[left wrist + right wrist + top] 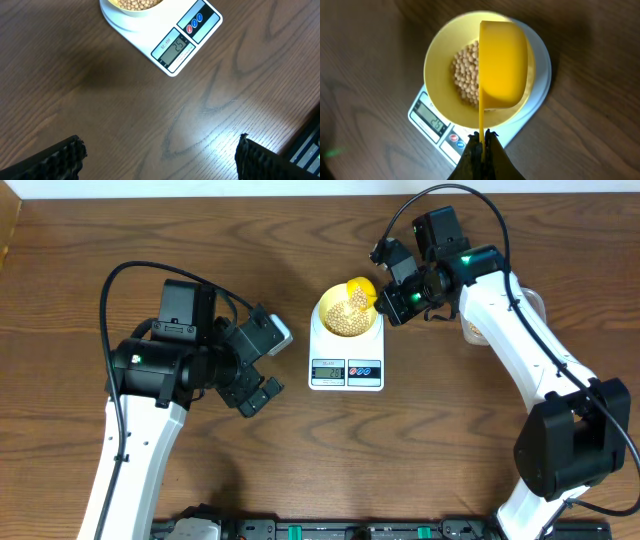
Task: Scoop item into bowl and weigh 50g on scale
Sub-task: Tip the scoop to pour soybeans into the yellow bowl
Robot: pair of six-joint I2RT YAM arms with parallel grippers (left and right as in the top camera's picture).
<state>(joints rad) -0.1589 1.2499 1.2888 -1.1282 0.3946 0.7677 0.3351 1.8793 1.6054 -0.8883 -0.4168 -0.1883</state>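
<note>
bowl: i see the pale yellow bowl [440,65] on the white scale [430,120], upper middle of the overhead frame, with beans [465,75] piled in its bottom.
scoop: the bright yellow scoop [502,65] is tipped sideways over the bowl's right half.
right gripper [482,145]: pinched tight on the scoop's thin handle.
left gripper [160,155]: fingers spread wide, holding nothing.
room: wood table [100,100] lies between my left fingers and the scale's display edge.
</note>
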